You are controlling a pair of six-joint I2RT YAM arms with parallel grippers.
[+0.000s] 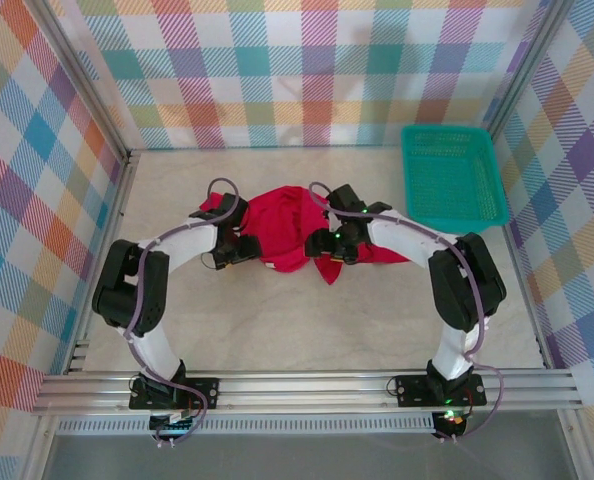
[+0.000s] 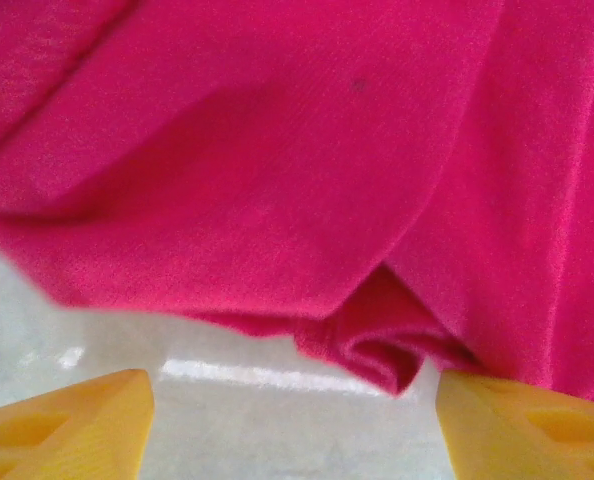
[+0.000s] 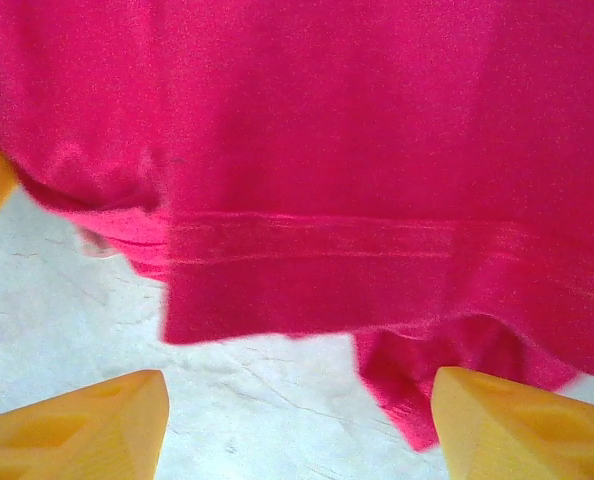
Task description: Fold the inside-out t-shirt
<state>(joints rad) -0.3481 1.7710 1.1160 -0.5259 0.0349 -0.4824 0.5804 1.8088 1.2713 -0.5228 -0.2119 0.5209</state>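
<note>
Yellow fingertips (image 2: 67, 425) at bottom corners of left wrist view, spread wide. Left gripper (image 2: 295, 425) apart, gripping nothing, poised low over rumpled cloth fold just ahead. Same on right: right gripper (image 3: 297, 425) parted, empty, facing stitched hem edge. Outward: inside-out t-shirt (image 1: 292, 235) bunched mid-frame on table (image 1: 307, 330), between both wrists. Flanked so, probably, for two-sided pick and spread-out. Teal basket (image 1: 452, 175) upper right, apart. No readable writing or label to make out.

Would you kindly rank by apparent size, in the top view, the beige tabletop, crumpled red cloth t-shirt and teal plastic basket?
Largest: beige tabletop.
Then crumpled red t-shirt and teal basket, about alike, so unranked.
</note>
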